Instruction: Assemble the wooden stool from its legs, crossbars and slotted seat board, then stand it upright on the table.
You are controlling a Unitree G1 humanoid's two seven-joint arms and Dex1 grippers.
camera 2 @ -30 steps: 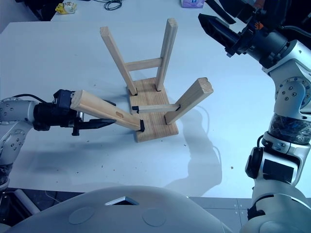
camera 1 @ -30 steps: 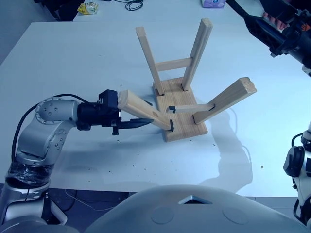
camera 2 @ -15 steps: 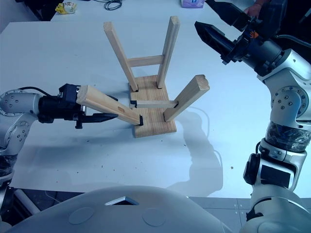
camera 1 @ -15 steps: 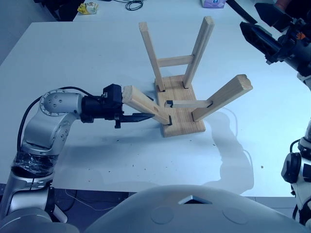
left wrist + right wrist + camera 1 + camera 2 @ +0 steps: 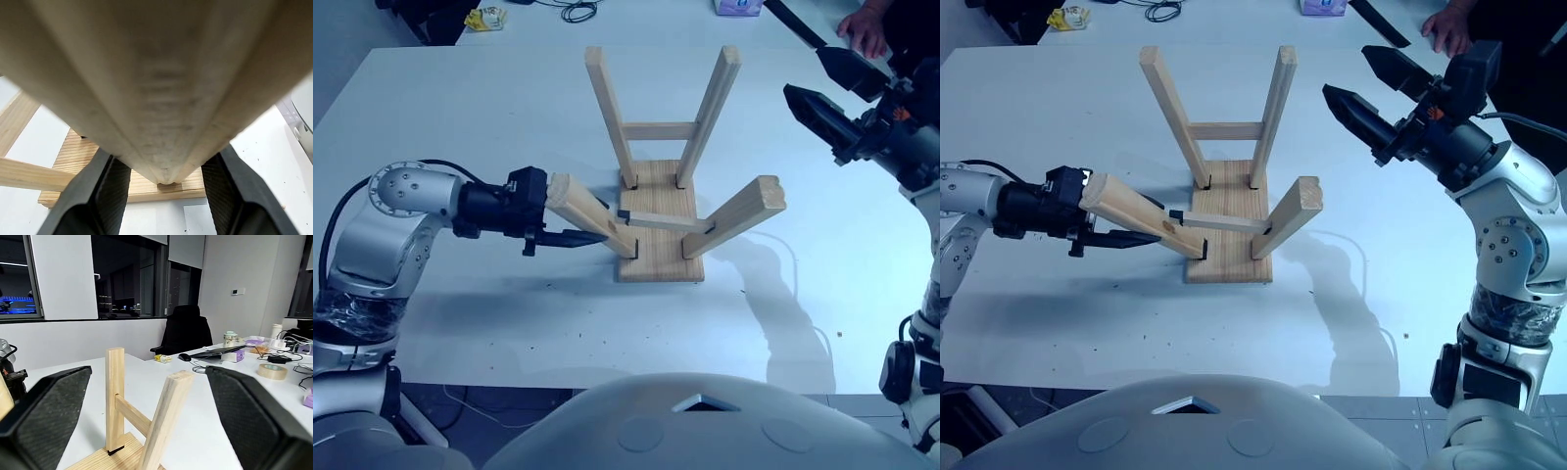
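Observation:
The stool lies upside down on the white table (image 5: 460,117), its slotted seat board (image 5: 658,264) flat. Two legs (image 5: 610,116) stand upright at the far end, joined by a crossbar (image 5: 658,130). Two near legs lean outward, with a second crossbar (image 5: 661,221) between them. My left gripper (image 5: 587,230) is shut on the left leaning leg (image 5: 576,203), seen close in the left wrist view as the leg (image 5: 161,88) between dark fingers (image 5: 112,196). The right leaning leg (image 5: 734,215) is free. My right gripper (image 5: 829,91) hangs open in the air right of the stool, facing the upright legs (image 5: 115,396).
A yellow packet (image 5: 490,15) and a small box (image 5: 738,7) lie at the table's far edge, with cables (image 5: 578,10) nearby. Bare table stretches left, right and in front of the stool, up to the near edge (image 5: 607,367).
The stool has turned so its seat board lies straighter, held by the left gripper on the leaning leg. The right gripper has come lower and nearer to the stool.

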